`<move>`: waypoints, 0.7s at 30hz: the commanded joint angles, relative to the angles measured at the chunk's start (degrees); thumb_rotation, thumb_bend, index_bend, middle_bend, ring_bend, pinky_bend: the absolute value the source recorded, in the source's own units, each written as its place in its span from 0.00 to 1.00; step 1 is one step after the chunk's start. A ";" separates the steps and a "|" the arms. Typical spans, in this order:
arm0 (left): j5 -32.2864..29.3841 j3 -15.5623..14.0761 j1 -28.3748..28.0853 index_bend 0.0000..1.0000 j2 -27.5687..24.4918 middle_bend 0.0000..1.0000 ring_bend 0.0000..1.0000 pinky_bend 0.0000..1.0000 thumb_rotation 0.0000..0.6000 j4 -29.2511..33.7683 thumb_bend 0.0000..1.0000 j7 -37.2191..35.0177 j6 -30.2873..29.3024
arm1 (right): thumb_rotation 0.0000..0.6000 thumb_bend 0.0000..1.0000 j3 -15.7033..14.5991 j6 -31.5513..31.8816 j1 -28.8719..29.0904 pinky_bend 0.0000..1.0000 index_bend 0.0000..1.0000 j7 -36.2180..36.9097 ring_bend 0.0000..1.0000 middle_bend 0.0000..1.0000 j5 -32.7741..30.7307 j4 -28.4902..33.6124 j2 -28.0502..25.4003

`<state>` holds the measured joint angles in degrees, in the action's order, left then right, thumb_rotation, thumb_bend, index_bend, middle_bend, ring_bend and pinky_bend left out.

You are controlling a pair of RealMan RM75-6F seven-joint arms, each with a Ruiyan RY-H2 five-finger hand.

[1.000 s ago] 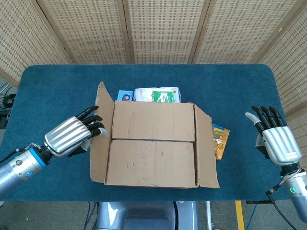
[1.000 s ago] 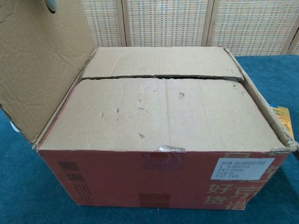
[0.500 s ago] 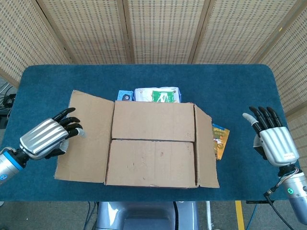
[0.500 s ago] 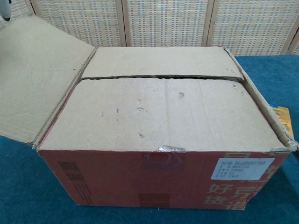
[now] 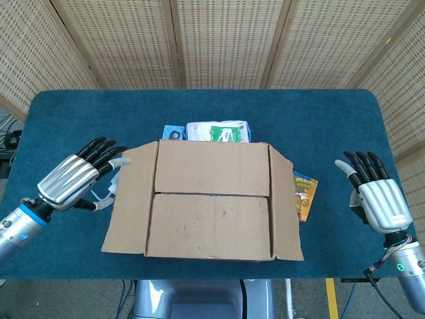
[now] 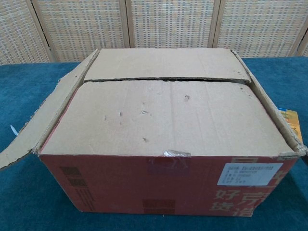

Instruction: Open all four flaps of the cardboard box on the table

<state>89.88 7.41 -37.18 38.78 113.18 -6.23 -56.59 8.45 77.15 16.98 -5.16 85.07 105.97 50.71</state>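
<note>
Fingers of the left hand [image 5: 74, 179] are spread and hold nothing; the tips seem to reach the folded-out left flap [image 5: 129, 199], though contact is unclear. The right hand [image 5: 375, 199] is spread and empty, well apart from the cardboard box [image 5: 211, 207] mid-table [image 5: 332, 119], whose two top flaps lie closed.

The brown cardboard box with a red printed front [image 5: 211, 206] fills the middle of the blue felt-covered table [image 5: 66, 119]. Its left flap [image 5: 129, 199] slopes outward over the table there, with the silver-and-black left hand [image 5: 76, 178] just beside its far edge. Bare felt lies between the lower right flap [image 5: 284, 206] and the open-fingered right hand [image 5: 373, 194], apart from a yellow packet [image 5: 305, 194] beside the box. White and blue packages [image 5: 212, 131] crowd the far side
</note>
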 commanded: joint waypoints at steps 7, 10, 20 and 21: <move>-12.11 3.76 -6.20 0.04 10.19 0.00 0.00 0.00 0.86 0.49 0.14 15.92 5.90 | 1.00 0.98 -0.02 0.42 -0.23 0.00 0.14 0.71 0.00 0.07 0.27 -0.66 0.20; -15.46 4.24 -7.93 0.01 12.69 0.00 0.00 0.00 0.86 0.49 0.15 19.73 6.87 | 1.00 0.98 -0.03 0.51 -0.35 0.00 0.14 0.95 0.00 0.07 0.21 -0.83 0.15; -22.31 4.36 -11.11 0.00 21.15 0.00 0.00 0.00 0.86 -1.36 0.16 28.53 5.28 | 1.00 0.98 -0.09 0.62 -0.67 0.00 0.14 2.06 0.00 0.07 -0.03 -1.74 0.15; -22.78 4.34 -11.31 0.00 21.96 0.00 0.00 0.00 0.86 -1.51 0.16 28.88 5.13 | 1.00 0.98 -0.09 0.65 -0.70 0.00 0.14 2.15 0.00 0.07 -0.01 -1.81 0.14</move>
<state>67.90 11.71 -47.98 59.79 112.09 22.04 -51.00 8.36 77.79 16.29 -3.02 85.06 104.17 50.85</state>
